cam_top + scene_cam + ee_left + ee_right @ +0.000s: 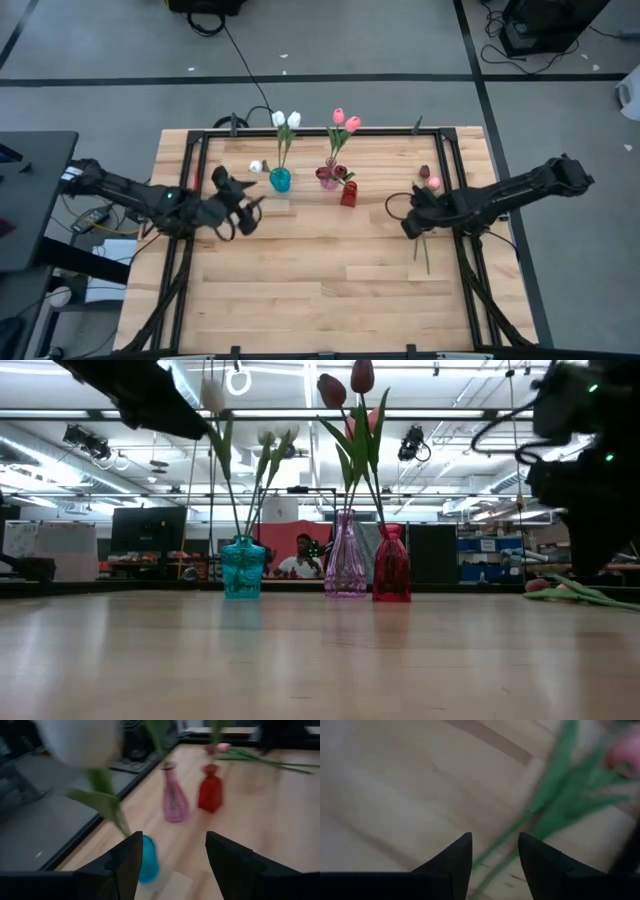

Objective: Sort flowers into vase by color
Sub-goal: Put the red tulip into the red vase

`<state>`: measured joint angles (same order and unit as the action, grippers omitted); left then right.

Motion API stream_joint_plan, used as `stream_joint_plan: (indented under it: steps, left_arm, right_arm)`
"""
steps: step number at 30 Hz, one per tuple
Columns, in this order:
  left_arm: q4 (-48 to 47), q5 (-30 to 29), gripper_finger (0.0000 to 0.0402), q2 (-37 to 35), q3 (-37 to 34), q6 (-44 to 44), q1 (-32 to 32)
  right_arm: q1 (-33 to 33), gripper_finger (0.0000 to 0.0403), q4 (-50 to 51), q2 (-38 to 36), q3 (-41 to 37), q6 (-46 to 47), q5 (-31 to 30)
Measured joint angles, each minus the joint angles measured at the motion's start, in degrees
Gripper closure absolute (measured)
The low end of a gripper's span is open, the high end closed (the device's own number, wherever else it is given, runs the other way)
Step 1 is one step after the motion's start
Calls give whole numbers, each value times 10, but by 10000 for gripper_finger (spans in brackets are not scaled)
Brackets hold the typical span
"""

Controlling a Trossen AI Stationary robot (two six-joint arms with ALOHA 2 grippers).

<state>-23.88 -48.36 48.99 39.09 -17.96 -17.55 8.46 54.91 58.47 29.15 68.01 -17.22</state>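
Tulips: white in the teal vase (280, 180), pink in the pink vase (328, 178), centre frame; loose flowers (428, 215) lie centre-right. Right gripper (411, 222) open, empty, above their stems; left gripper (243, 203) open, a white tulip (257, 166) beside it.

I could read no text, label, brand, number or sign anywhere: nothing legible stood on the table, on the vases, on my arms, or on the room's far fittings beyond the table at twelve o'clock.
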Motion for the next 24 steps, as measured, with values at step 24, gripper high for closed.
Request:
stream_joint_plan:
  steps: [24]
  left_arm:
    - [-45, -119, 179, 4, 0, -81, -208]
  right_arm:
    - [-114, 260, -43, 135, 0, -38, 30]
